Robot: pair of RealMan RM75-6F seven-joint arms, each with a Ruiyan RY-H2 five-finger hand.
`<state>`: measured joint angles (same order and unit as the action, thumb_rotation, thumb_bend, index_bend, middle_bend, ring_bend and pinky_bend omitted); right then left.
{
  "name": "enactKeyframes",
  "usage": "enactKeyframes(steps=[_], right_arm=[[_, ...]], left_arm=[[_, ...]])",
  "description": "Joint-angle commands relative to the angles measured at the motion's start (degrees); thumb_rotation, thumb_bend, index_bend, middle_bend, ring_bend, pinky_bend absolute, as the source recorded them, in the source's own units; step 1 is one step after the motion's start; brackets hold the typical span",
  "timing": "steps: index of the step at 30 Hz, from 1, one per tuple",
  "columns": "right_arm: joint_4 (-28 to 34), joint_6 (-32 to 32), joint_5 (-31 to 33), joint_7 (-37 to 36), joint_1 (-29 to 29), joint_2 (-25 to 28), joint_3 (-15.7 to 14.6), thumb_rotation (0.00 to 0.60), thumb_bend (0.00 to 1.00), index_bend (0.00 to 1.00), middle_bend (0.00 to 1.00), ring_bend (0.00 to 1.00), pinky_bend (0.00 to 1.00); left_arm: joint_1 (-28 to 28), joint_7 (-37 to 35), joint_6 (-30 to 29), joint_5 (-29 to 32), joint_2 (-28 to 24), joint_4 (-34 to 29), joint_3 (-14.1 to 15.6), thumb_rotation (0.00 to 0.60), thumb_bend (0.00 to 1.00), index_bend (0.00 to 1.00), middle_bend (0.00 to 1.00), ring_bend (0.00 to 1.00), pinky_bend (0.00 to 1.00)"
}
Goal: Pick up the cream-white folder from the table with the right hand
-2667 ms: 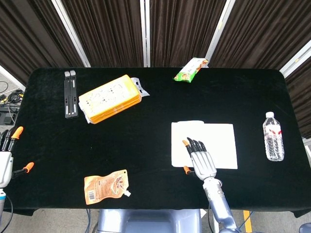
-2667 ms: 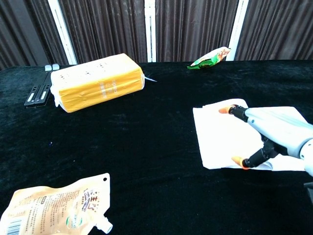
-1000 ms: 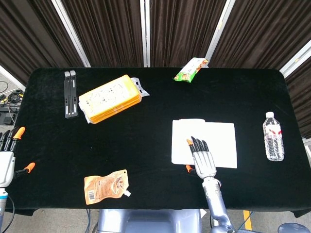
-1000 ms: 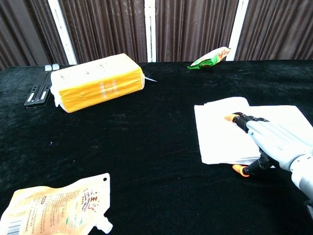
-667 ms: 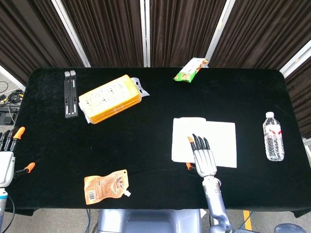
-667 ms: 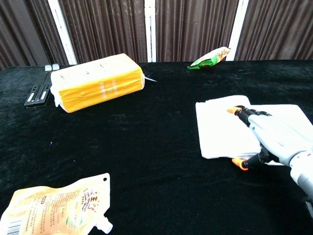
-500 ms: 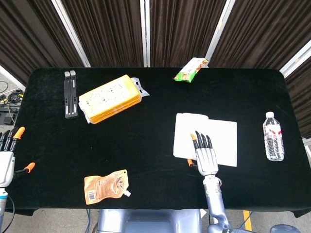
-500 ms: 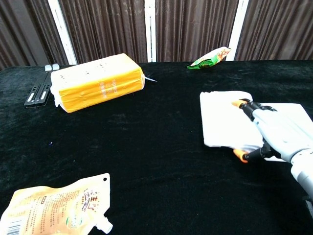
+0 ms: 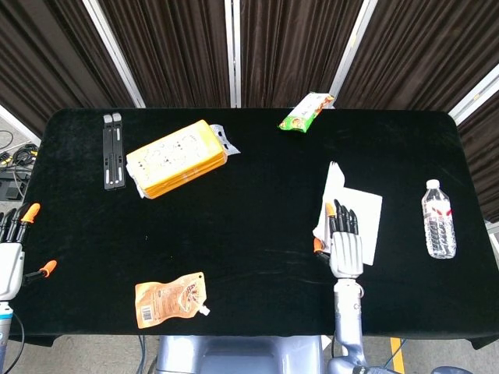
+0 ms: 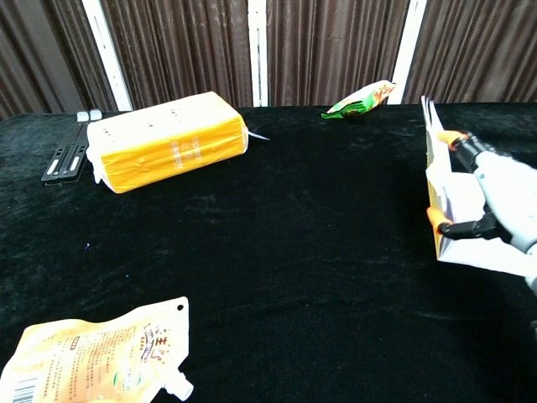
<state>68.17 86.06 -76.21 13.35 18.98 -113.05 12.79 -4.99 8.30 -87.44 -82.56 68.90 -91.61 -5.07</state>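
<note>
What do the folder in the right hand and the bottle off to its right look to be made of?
Cream-white folder: seemingly thin paper or card with a matte finish; it shows no glare, and its sheet edges fan apart where the right hand grips it.
Water bottle: probably clear plastic, glossy; you can see through it, it has a white cap and a label band with red on it.

folder [image 9: 360, 207] in right hand [image 9: 345, 248], bottle [image 9: 439, 219] right

curtained lab booth: black-draped table [image 9: 234, 234], dark curtains [image 9: 288, 47].
</note>
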Motion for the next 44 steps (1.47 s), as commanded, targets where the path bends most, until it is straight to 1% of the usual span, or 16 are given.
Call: enactKeyframes(steps=[1,5,9,14,16,21,26,31,34,38,44], right_arm=[[2.95,1.85,-0.66,1.14,-1.23,2.49,0.31,0.600,0.33,0.00,0.00,0.00,0.00],[5.88,4.25,-0.86,1.57,-2.82,5.38,1.16,0.600,0.33,0.00,0.00,0.00,0.00],[7.10,5.03,-0.41,1.79,-3.95,8.42,2.02,0.600,0.33,0.00,0.00,0.00,0.00],[10.54,3.02,2.00,3.30,-5.42,14.21,2.55,0.600,0.32,0.00,0.00,0.00,0.00],[11.38,3.03,1.88,3.32,-6.25,16.97,2.30,0.600,0.32,0.00,0.00,0.00,0.00],[12.93,4.23,0.32,1.95,-8.05,21.61,1.35,0.600,0.30,0.00,0.00,0.00,0.00],[14.10,5.61,-0.63,0.10,-9.54,24.67,1.04,0.600,0.29,0.00,0.00,0.00,0.00],[15.18,4.78,0.21,-1.56,-10.53,27.04,0.88,0.600,0.28,0.00,0.00,0.00,0.00],[15.59,4.40,-0.84,-2.51,-10.96,28.49,-0.14,0.600,0.25,0.00,0.00,0.00,0.00],[15.78,3.11,-3.99,-3.34,-11.26,31.32,-2.98,0.600,0.20,0.00,0.00,0.00,0.00],[16.45,1.68,-7.43,-3.78,-11.51,35.11,-5.96,0.600,0.17,0.00,0.00,0.00,0.00]], left_arm=[[0.03,0.05,-0.13,-0.18,0.01,-0.05,0.06,0.600,0.11,0.00,0.00,0.00,0.00],[0.13,0.21,-0.43,-0.53,0.04,-0.22,0.19,0.600,0.11,0.00,0.00,0.00,0.00],[0.22,0.30,-0.71,-0.78,0.01,-0.40,0.24,0.600,0.11,0.00,0.00,0.00,0.00],[0.32,0.33,-0.95,-1.00,-0.05,-0.58,0.31,0.600,0.11,0.00,0.00,0.00,0.00],[0.37,0.28,-1.09,-1.02,-0.09,-0.64,0.25,0.600,0.11,0.00,0.00,0.00,0.00],[0.35,0.45,-0.99,-0.83,-0.02,-0.53,0.19,0.600,0.11,0.00,0.00,0.00,0.00],[0.30,0.87,-0.95,-0.74,0.15,-0.47,0.14,0.600,0.11,0.00,0.00,0.00,0.00],[0.40,0.98,-1.30,-0.88,0.16,-0.56,0.09,0.600,0.11,0.00,0.00,0.00,0.00],[0.44,0.70,-1.50,-0.99,0.22,-0.25,0.01,0.600,0.11,0.00,0.00,0.00,0.00],[0.41,0.18,-1.48,-0.87,0.33,0.34,-0.12,0.600,0.11,0.00,0.00,0.00,0.00],[0.53,-0.36,-1.76,-1.22,0.42,0.91,-0.01,0.600,0.11,0.00,0.00,0.00,0.00]])
